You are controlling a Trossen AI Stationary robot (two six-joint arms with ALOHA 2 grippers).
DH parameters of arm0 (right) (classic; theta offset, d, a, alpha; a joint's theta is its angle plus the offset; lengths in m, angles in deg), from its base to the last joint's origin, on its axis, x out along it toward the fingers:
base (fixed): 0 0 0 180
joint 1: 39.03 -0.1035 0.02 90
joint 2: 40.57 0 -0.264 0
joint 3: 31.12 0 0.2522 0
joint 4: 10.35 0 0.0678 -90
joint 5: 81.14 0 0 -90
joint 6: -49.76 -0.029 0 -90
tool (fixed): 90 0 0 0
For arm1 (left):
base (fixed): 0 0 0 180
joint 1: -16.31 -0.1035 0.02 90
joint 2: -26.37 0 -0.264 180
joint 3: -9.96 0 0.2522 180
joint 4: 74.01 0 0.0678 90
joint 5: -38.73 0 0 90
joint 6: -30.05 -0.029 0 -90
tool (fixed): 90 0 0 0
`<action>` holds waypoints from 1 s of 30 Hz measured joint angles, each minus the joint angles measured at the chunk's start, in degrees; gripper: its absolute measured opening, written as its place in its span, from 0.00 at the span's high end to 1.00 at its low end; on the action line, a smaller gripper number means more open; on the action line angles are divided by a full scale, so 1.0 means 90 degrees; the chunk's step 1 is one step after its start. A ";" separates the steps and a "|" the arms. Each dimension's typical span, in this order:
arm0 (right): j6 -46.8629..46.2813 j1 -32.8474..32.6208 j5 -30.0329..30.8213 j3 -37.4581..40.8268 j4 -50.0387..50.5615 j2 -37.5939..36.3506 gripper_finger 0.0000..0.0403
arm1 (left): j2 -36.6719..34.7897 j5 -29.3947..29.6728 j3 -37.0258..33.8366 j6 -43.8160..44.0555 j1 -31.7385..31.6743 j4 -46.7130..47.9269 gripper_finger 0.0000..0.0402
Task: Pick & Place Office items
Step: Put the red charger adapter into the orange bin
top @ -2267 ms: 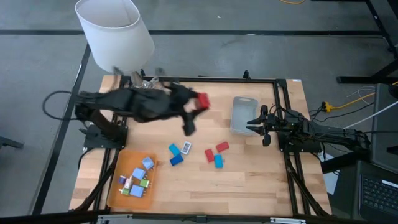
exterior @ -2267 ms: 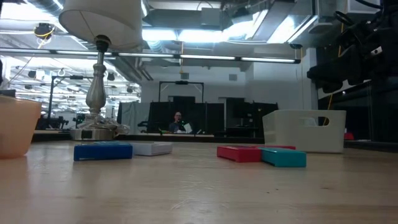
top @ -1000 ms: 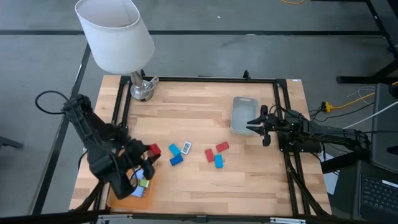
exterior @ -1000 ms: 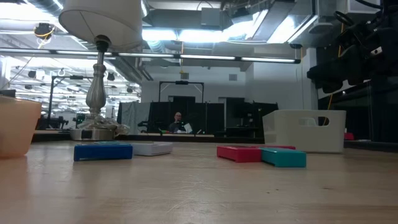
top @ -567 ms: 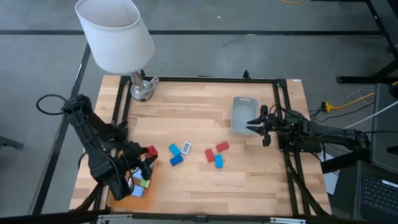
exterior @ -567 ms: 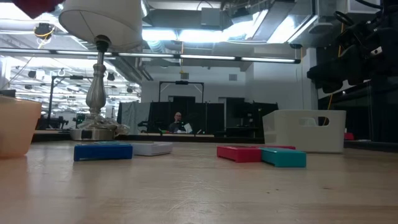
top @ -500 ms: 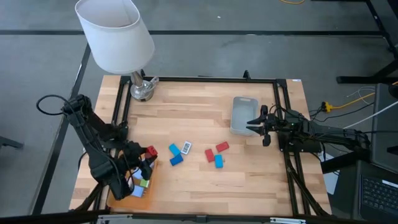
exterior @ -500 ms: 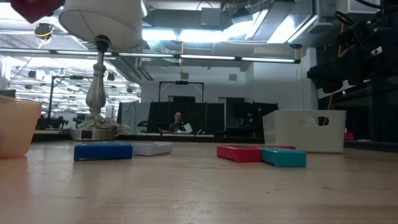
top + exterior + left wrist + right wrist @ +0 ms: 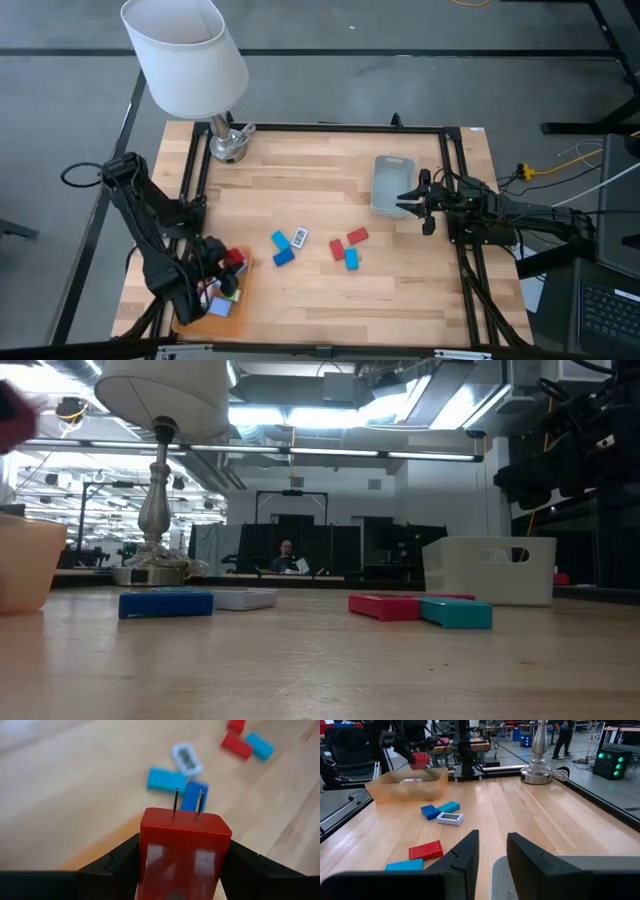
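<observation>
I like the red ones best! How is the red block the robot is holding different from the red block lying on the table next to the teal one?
The red block in the left gripper is lifted over the orange tray; the red block on the table lies flat on the wood. The held block shows two metal prongs, like a plug; no prongs show on the table block. The held block looks chunkier, the table block flatter. Both are red and boxy.
</observation>
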 joint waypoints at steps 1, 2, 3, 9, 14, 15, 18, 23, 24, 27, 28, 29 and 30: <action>0.0000 0.0000 0.0000 0.0000 0.0000 0.0000 0.75 | 0.0000 -0.0175 -0.0075 0.0083 0.0049 -0.0008 0.48; 0.0001 0.0000 0.0001 0.0000 0.0000 0.0000 0.75 | 0.0000 -0.0342 -0.0146 0.0149 0.0100 -0.0008 0.48; 0.0000 0.0000 0.0000 0.0000 0.0000 0.0000 0.75 | 0.0000 -0.0536 -0.0203 0.0188 0.0143 -0.0005 0.48; 0.0001 -0.0001 -0.0001 0.0000 0.0000 0.0000 0.75 | 0.0000 -0.2180 -0.0524 0.0086 0.0381 0.0294 0.48; 0.0000 0.0000 -0.0001 0.0000 0.0000 0.0000 0.75 | -0.0029 -0.2571 -0.0913 0.0087 0.0678 0.0173 0.48; -0.0001 0.0000 -0.0002 0.0000 0.0000 0.0000 0.75 | -0.0029 -0.2656 -0.1004 0.0092 0.0718 0.0119 0.48; 0.0001 0.0000 0.0001 0.0000 0.0000 0.0000 0.75 | -0.0029 -0.2858 -0.1216 0.0090 0.0834 -0.0164 0.48; 0.0001 0.0000 -0.0002 0.0000 0.0000 0.0000 0.75 | -0.0029 -0.2787 -0.1250 -0.0047 0.0905 -0.0254 0.45; -0.0001 -0.0002 0.0001 0.0000 0.0000 0.0000 0.75 | -0.0032 -0.2786 -0.1250 -0.0053 0.0901 -0.0249 0.41; -0.0001 -0.0001 -0.0002 0.0000 0.0002 0.0000 0.75 | -0.0045 -0.2846 -0.1250 -0.0021 0.0900 -0.0247 0.26; 0.0001 -0.0001 0.0000 0.0000 0.0000 0.0000 0.75 | -0.0049 -0.2917 -0.1250 -0.0002 0.0900 -0.0256 0.22; 0.0001 0.0000 0.0000 0.0000 0.0000 0.0000 0.75 | -0.0060 -0.2981 -0.1250 0.0010 0.0900 -0.0276 0.19; 0.0001 0.0000 0.0000 0.0000 0.0000 0.0000 0.75 | -0.0087 -0.3040 -0.1249 0.0026 0.0900 -0.0324 0.17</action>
